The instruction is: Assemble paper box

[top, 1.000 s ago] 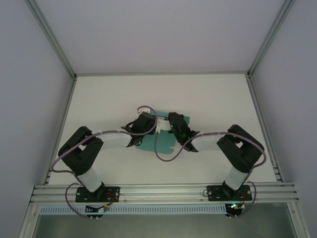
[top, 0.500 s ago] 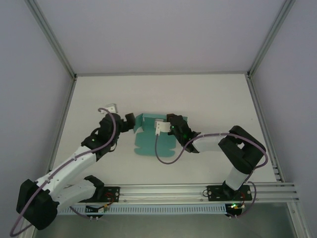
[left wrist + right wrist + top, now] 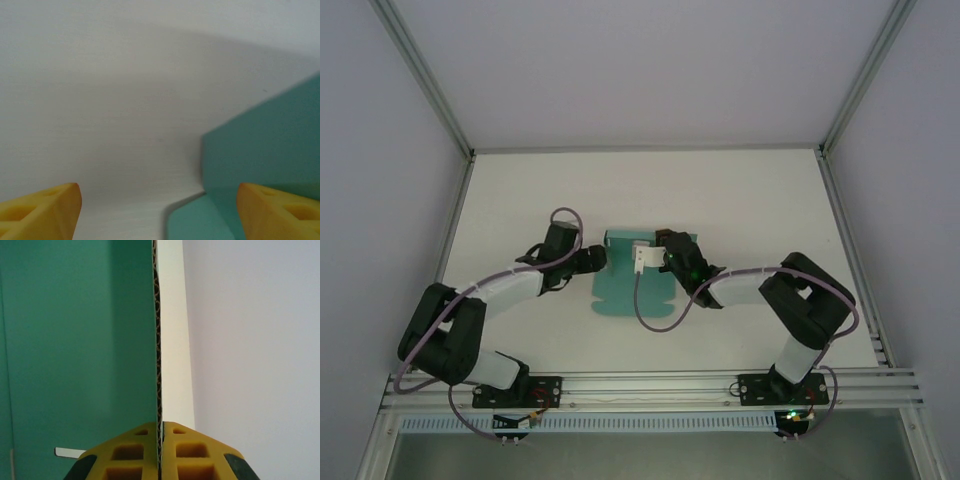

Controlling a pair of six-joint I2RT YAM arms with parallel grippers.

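the paper box (image 3: 625, 290) is lying mid-table (image 3: 750, 200), partly folded. the right pincer (image 3: 161, 432) is clamping its upright flap (image 3: 156, 340) edge-on. the left pincer (image 3: 157, 189) is standing wide beside the raised left flap (image 3: 260, 140). centre that flap between the fingers before closing.

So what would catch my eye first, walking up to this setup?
The teal paper box, a partly folded card sheet, lies in the middle of the white table. The right gripper is shut on the edge of one flap. The left gripper is open, its yellow fingers at the sheet's left side beside a raised panel.
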